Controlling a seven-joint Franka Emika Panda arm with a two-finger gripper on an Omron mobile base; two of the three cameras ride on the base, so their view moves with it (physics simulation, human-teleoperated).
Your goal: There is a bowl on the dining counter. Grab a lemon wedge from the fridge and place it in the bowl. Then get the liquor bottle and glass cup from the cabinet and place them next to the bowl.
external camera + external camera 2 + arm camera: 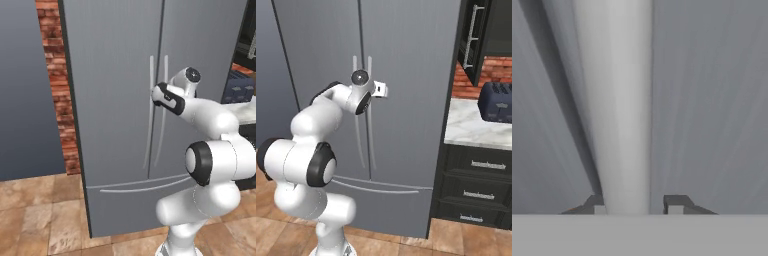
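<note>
Grey steel, left base view: fridge (115, 100) with two tall doors, both closed; two pale vertical handles meet at the centre seam. The arm reaches in from the lower right and the gripper (154, 95) sits at the handles, about a third of the way down.
Left base view, which handle: appears to be the right-door handle, but the wrist hides the contact.
Right base view: gripper (367, 90) is pressed in at the pair of handles; a small white tab of the hand juts right. Toaster (497, 101) on a marble counter (471, 127) off to the right, well apart from the work.
Hand view: one pale handle bar (619, 105) runs up the middle, passing between the two dark fingertips (596, 204). Left tip touches the bar; a narrow gap shows by the right tip.
Jaws: partly closed around the bar, not clearly clamped; cannot tell if the grip is firm.
Lemon wedge: presumably behind the closed doors; not seen.
Step in hand: taking the handle to open the fridge, my reading.
How to do it well: finish the squeeze until both tips bear on the bar, keep it centred, then pull along the door's swing arc, not straight back, so the bar does not slip out.
</note>
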